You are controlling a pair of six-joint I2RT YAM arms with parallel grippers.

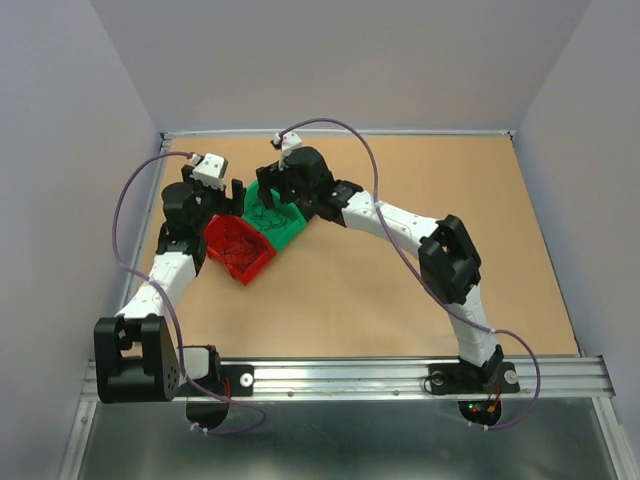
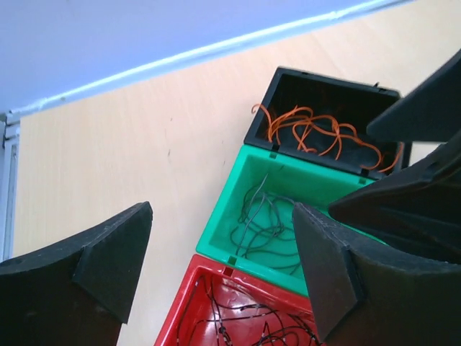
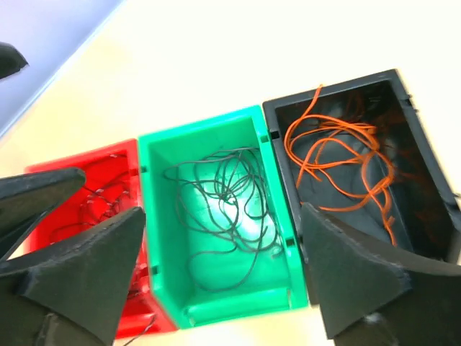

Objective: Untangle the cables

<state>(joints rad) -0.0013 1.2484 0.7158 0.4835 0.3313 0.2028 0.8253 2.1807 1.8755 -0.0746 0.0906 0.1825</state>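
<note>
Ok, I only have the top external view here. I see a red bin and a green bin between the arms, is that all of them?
Observer: No, the right wrist view shows a third, a black bin, in a row with the green bin and the red bin.
Reviewer: What's in the black one?
Observer: Only orange wires, in loose curls.
Reviewer: And the green one?
Observer: Only dark wires, loosely looped on its floor.
</note>
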